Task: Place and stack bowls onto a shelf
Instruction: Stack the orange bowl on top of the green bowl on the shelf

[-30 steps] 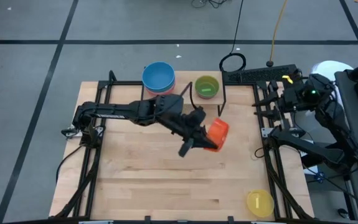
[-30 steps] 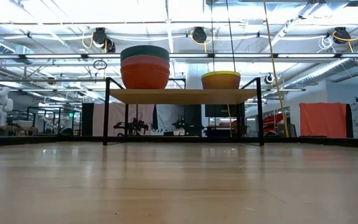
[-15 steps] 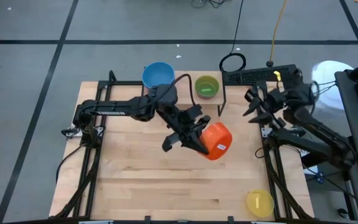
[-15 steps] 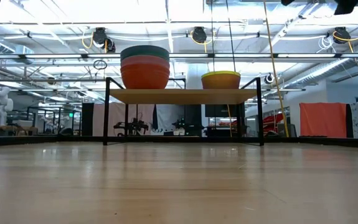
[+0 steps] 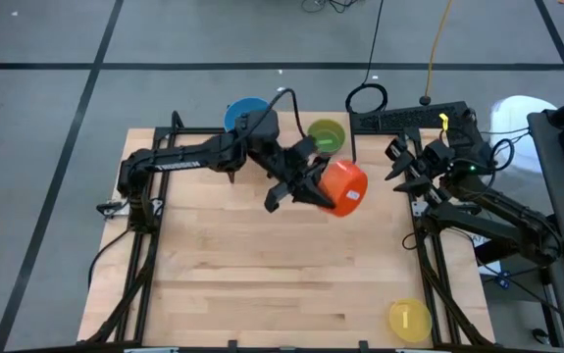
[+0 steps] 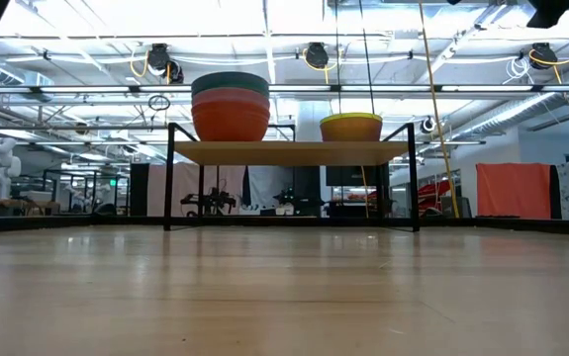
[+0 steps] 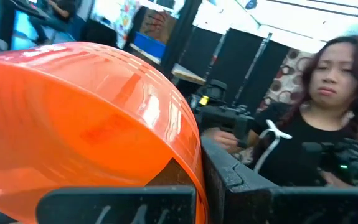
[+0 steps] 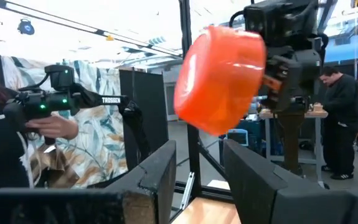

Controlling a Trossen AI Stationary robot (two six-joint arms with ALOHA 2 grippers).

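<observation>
At the lower right corner of the high view, nearest the desk's (image 5: 262, 294) front edge, a yellow bowl (image 5: 409, 319) sits alone on pale, grained wood planks. Toward the centre of that view, the left end effector (image 5: 306, 188) is clamped on the rim of an orange bowl (image 5: 341, 188), smooth glossy plastic with a small white label, tipped on its side and lifted clear of the desk. In the left wrist view its shiny curved wall fills the left half of the frame. Just beyond it, in the upper middle of the high view, the shelf (image 6: 289, 152) stands on thin black metal legs; its flat light-wood board carries a stack with a blue bowl (image 5: 245, 112) on top, and beside it a green bowl (image 5: 327, 136). In the low view the stack shows an orange-red wall with a teal rim above. At the right edge of the high view, the right end effector (image 5: 406, 167) hovers with its fingers apart, holding nothing. Beyond the desk, a person shows in the left wrist view.
</observation>
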